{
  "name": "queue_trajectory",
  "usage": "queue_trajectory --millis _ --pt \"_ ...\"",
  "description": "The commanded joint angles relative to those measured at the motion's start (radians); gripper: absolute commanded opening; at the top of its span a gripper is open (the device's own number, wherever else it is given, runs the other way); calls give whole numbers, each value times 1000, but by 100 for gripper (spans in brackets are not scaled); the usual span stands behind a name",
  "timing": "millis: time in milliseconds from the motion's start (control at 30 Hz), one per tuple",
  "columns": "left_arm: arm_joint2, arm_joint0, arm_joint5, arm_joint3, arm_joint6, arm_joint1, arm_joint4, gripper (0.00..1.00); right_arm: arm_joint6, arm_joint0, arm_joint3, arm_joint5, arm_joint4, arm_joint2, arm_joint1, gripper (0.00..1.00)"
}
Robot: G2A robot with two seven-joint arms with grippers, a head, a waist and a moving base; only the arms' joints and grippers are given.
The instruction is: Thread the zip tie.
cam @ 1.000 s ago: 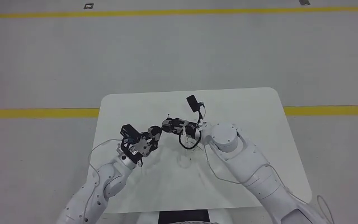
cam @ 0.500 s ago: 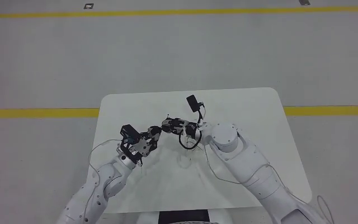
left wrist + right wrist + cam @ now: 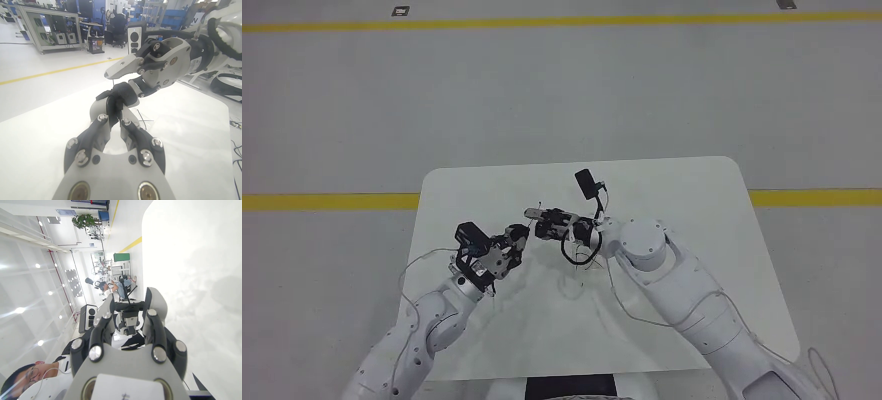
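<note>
zip tie: thin black strand [image 3: 113, 83] sticks up from the tips of my left gripper [image 3: 113, 103], inside the gap of my right gripper [image 3: 112, 81].
left fingers: clenched on the zip tie, black pads pressed together at the tips.
right fingers: spread apart [image 3: 155, 306], gripping nothing. The bare metal one is above the strand and the black-padded one below it. The padded one is just beside my left tips; can't tell if they touch.
where: both grippers meet tip to tip above the middle of the table [image 3: 682, 190], nearer its far half.
edges: far edge and both side edges are well apart from the grippers. The right arm comes in slantwise from the near right, the left arm from the near left.
room: bare white top on every side of the meeting point.
around: thin black crossed lines [image 3: 145, 120] on the table below the right gripper, too fine to tell what. A yellow floor line [image 3: 332, 201] runs beyond the table.
in the way: my own right padded finger crowds the left tips.
</note>
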Motion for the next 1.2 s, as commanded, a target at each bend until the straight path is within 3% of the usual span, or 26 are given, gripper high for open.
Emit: queue_trajectory --millis 0,167,300,467,600,1167 --pt "3 -2 0 1 0 1 -11 0 -1 2 3 -1 1 0 0 98" --pt "15 -7 0 -7 -11 6 -105 0 -9 9 13 -5 4 5 -2 100" --pt "30 -2 0 -53 -71 18 -353 0 -11 3 24 -22 14 33 3 100" --pt "6 6 0 -119 -213 57 -615 0 11 -23 27 -55 72 94 13 100" --pt "-18 17 0 -159 -306 89 -731 0 35 -41 33 -85 138 124 15 100" --pt "-21 18 0 -166 -316 93 -742 0 35 -41 33 -85 138 124 15 100"
